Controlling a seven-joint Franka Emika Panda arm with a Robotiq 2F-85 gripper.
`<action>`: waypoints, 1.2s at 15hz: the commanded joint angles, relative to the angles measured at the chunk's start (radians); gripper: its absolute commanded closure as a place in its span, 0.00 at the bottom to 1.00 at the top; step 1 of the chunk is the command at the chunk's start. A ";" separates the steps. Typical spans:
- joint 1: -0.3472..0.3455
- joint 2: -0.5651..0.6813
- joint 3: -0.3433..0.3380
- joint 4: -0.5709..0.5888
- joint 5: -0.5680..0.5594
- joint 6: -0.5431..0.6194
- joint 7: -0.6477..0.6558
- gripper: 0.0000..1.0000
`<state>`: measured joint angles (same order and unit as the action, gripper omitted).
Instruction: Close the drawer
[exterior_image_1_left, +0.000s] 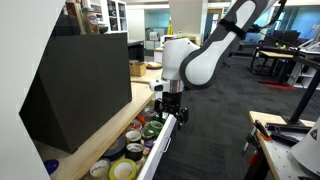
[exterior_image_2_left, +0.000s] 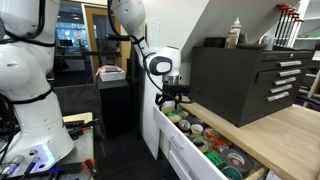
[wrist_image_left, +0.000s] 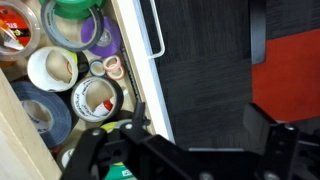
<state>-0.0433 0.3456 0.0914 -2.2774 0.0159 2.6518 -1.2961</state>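
Drawer (exterior_image_2_left: 178, 150) is found pulled well out from under the desk (exterior_image_2_left: 275, 130), crammed with tape rolls (wrist_image_left: 95, 97). Tool (exterior_image_2_left: 172, 101) is held released, fingers spread, just above the drawer's front edge near the handle (wrist_image_left: 155, 30), presumably placed there so the front can be pushed inward.

Smooth white drawer (exterior_image_2_left: 168, 142), matt pale wooden countertop (exterior_image_2_left: 285, 128).

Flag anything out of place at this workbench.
The white drawer under the wooden benchtop stands pulled far out, exposing its tape rolls. The open hand hovers over its front edge. Nothing looks spilled or damaged.
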 joint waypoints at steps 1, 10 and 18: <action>0.026 0.043 -0.013 -0.005 -0.109 0.037 0.049 0.00; 0.056 0.171 -0.030 0.056 -0.300 0.036 0.135 0.00; 0.054 0.262 -0.027 0.152 -0.347 0.048 0.134 0.00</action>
<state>-0.0071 0.5661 0.0811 -2.1676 -0.2986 2.6703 -1.1967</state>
